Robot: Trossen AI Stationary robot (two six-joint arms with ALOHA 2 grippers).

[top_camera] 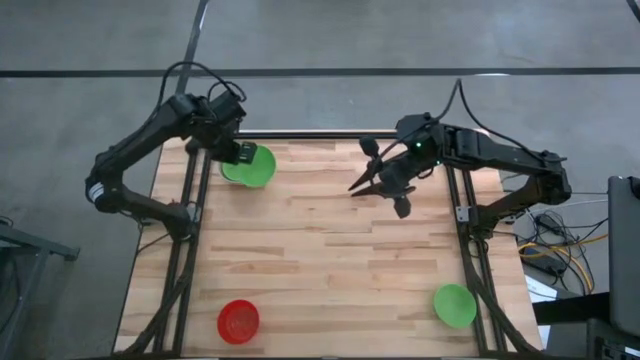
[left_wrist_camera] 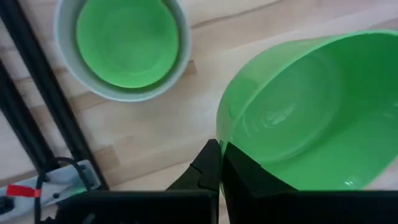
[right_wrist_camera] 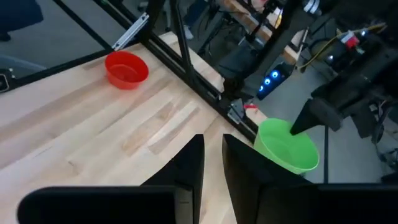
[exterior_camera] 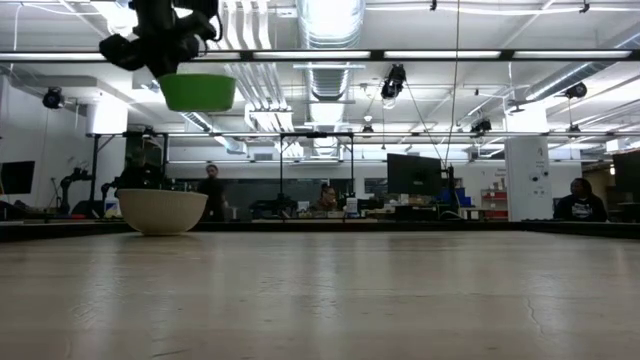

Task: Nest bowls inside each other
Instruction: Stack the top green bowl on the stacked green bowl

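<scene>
The left tool is pressed tight on the rim of a green bowl and holds it up in the air, off the desk. In the high view this is at about 11 o'clock on the desk, near the back left corner. Right under it, and a little to one side, sits a whitish bowl on the wood, and another green bowl rests inside that one. In the low view the held green bowl hangs above the whitish bowl with a clear gap between them. The right tool is up in the air too, at about 1 o'clock, well apart from the left tool. Its two dark fingers stand a little apart with a thin gap between them, and nothing is in that gap. A red bowl sits on the desk at about 7 o'clock, near the front left corner. One more green bowl sits at about 5 o'clock, near the front right edge. The red bowl and this green bowl are well apart from each other and from both tools. Far behind the desk, a few people sit or stand in the room.
</scene>
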